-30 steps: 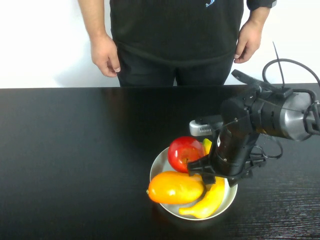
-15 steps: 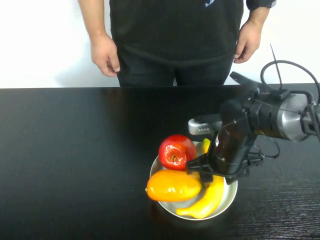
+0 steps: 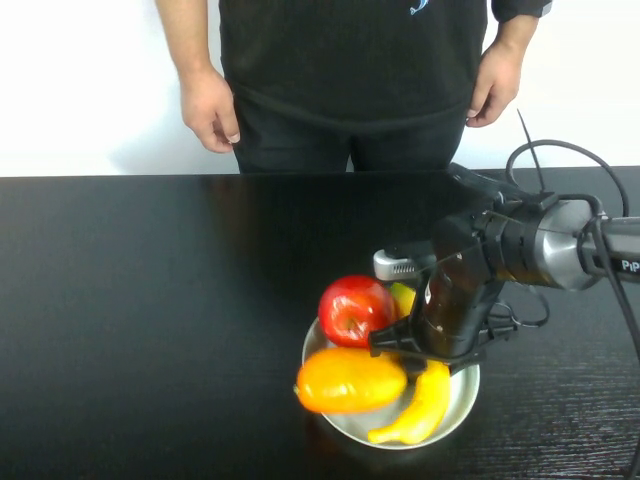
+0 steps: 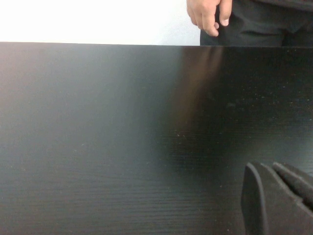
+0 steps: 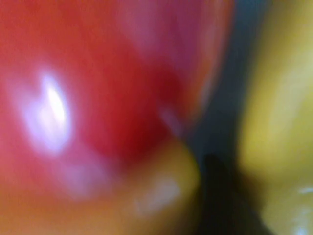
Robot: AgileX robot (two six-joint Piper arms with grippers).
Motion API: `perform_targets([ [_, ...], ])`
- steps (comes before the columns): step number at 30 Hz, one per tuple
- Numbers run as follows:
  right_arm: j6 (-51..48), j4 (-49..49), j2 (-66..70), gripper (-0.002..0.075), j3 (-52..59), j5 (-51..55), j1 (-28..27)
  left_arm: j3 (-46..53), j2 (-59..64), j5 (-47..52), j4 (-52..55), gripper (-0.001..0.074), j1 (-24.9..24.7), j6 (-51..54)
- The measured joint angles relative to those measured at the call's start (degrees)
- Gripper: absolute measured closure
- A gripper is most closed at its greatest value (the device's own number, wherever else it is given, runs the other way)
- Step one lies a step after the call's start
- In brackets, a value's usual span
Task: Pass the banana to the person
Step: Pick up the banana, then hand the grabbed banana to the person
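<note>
My right tool [image 3: 425,352] is down in the bowl [image 3: 460,405] over the banana [image 3: 420,405], beside the apple [image 3: 355,308] and orange fruit [image 3: 350,380] (grip state: cannot tell). My left tool [image 4: 276,200] hovers over bare worktop [image 3: 150,300]. The person [image 3: 350,70] stands opposite.

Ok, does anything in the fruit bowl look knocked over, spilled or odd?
Nothing stands out. The banana, red apple and orange fruit all sit inside the bowl; the right tool is down among them, and the left tool hangs above the table.
</note>
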Motion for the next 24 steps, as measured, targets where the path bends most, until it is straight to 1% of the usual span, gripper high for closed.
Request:
perform_targets([
  [2,0.00,-0.69,-0.63,0.0710,0.00,0.01,0.00,0.00,0.00,0.00,0.00,0.0738,0.00,0.00],
  [3,0.15,-1.18,-1.29,0.0734,0.00,0.01,0.00,0.00,0.00,0.00,0.00,0.0738,0.00,0.00],
  [10,1.62,-3.35,-10.04,0.0733,0.00,4.77,0.00,0.00,0.00,0.00,0.00,0.0738,0.00,0.00],
  [15,0.29,-9.00,-21.01,0.0733,-0.20,9.07,0.00,0.00,0.00,0.00,0.00,0.0738,0.00,0.00],
  [19,-4.89,-13.48,-27.19,0.0733,-4.44,18.68,0.00,0.00,0.00,0.00,0.00,0.0738,0.00,0.00],
  [22,-10.47,-16.45,-28.07,0.0733,-11.64,27.43,0.00,0.00,0.00,0.00,0.00,0.0738,0.00,0.00],
  [24,-15.68,-17.96,-27.40,0.0733,-16.71,30.77,0.00,0.00,0.00,0.00,0.00,0.0738,0.00,0.00],
])
